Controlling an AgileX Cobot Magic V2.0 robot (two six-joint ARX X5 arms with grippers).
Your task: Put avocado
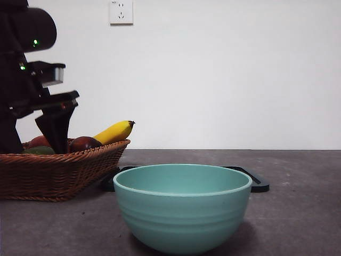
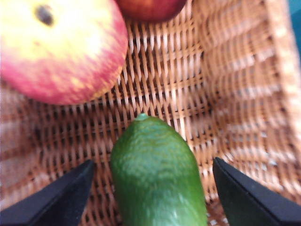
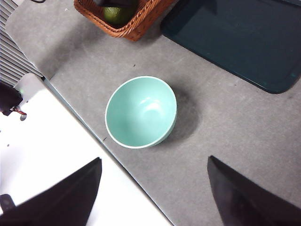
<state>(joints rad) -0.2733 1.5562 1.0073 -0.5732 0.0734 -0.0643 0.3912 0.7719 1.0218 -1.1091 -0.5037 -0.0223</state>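
Note:
The avocado (image 2: 157, 181) is dull green and oval, and it lies on the wicker floor of the basket (image 2: 235, 94). My left gripper (image 2: 153, 197) is open, with one jaw on each side of the avocado and not touching it. In the front view the left gripper (image 1: 53, 133) reaches down into the basket (image 1: 58, 173), where the avocado (image 1: 40, 151) just shows over the rim. My right gripper (image 3: 153, 197) hangs open and empty high above the table, off to the side of the teal bowl (image 3: 141, 112). It also sees the avocado (image 3: 117, 14) in a corner of the basket (image 3: 136, 21).
A red-yellow apple (image 2: 56, 47) and a dark red apple (image 2: 150, 7) lie in the basket beyond the avocado. A banana (image 1: 113, 132) rests on the basket's rim. The teal bowl (image 1: 183, 208) stands at the front centre, with a dark flat tray (image 1: 256, 184) behind it.

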